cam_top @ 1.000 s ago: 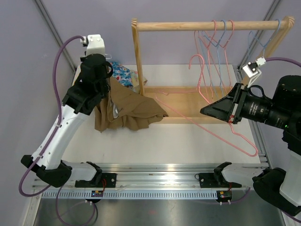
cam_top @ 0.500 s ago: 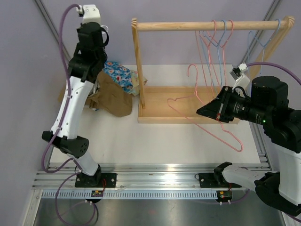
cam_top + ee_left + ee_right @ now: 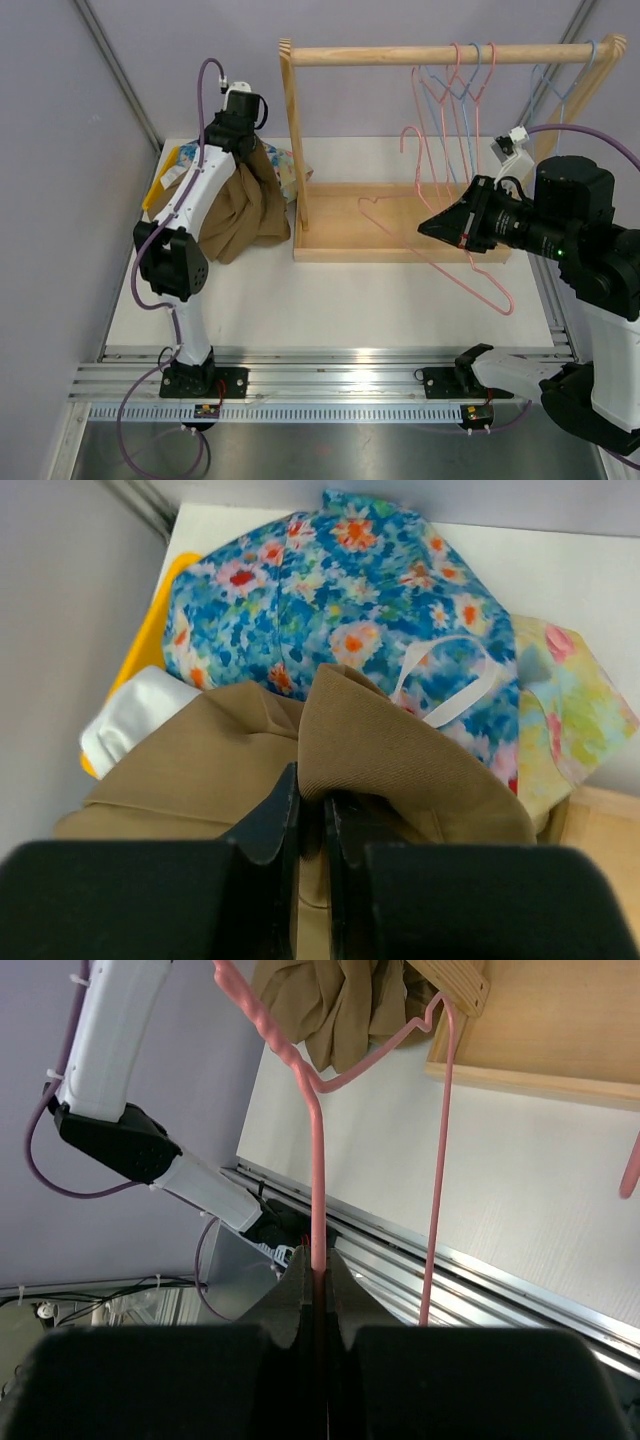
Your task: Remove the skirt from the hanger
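1. Top view: the left tool (image 3: 243,135) pinches the tan skirt (image 3: 245,205) at 10 o'clock on the tabletop (image 3: 350,300). The right tool (image 3: 424,229) grips the bare pink hanger (image 3: 445,260) at 3 o'clock.
2. Left wrist: tool clamped on a skirt fold (floral cloth (image 3: 340,590) behind).
3. Right wrist: tool closed on the hanger wire.

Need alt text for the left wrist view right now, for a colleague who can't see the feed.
The left gripper is shut on a fold of the tan skirt, low in the middle of the frame. Beyond it lies a blue floral garment, with a pale floral one at its right.
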Tool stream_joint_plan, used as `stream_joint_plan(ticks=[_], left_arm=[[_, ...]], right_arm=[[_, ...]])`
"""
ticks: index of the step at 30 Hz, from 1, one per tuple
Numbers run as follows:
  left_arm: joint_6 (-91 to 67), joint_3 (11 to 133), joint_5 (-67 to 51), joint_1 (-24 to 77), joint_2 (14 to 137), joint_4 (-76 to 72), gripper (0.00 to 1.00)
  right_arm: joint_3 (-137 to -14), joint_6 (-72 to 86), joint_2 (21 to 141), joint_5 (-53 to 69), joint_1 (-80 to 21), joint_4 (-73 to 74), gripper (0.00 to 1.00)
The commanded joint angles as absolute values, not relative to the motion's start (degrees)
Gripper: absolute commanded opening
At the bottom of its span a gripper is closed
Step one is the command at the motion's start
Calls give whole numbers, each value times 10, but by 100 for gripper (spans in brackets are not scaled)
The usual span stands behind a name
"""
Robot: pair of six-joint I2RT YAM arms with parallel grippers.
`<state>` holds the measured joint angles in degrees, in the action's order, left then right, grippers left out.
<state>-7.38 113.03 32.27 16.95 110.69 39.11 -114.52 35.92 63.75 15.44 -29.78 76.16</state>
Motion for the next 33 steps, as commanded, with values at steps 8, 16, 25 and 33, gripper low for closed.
stream_joint_plan(ticks=[8, 16, 25, 33], left_arm=[[-207, 1075, 290, 65, 1128, 403, 25], [-184, 975, 227, 64, 1059, 337, 99], [-149, 804, 179, 77, 832, 207, 99], [-129, 745, 124, 85, 766, 170, 99]], right_arm=[[-1247, 332, 695, 124, -298, 722, 0], [-1349, 306, 778, 25, -297, 665, 0], [-1314, 289, 834, -41, -297, 547, 0], [-1336, 280, 897, -82, -297, 492, 0]])
